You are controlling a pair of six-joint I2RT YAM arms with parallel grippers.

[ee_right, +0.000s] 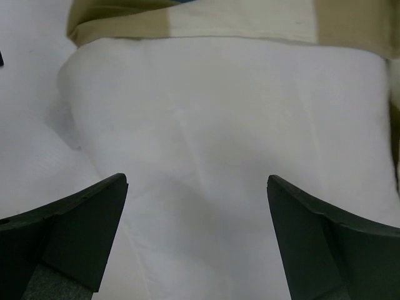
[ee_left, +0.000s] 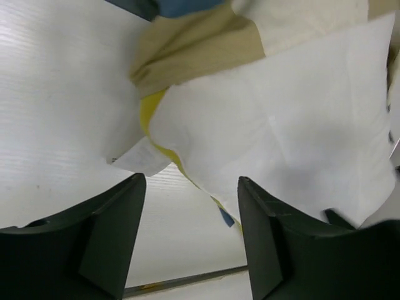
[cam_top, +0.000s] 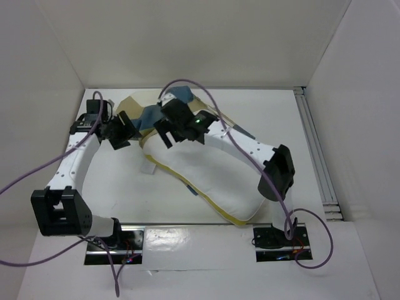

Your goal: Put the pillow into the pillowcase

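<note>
Pillow, white with yellow piping, lies diagonally across the table, its far end on top of the checked pillowcase, near corner close to the front edge, bare surface either side. Left gripper and right gripper hover spread wide, holding nothing.

plain white walls box in a white table, a metal rail along its right edge.
</note>
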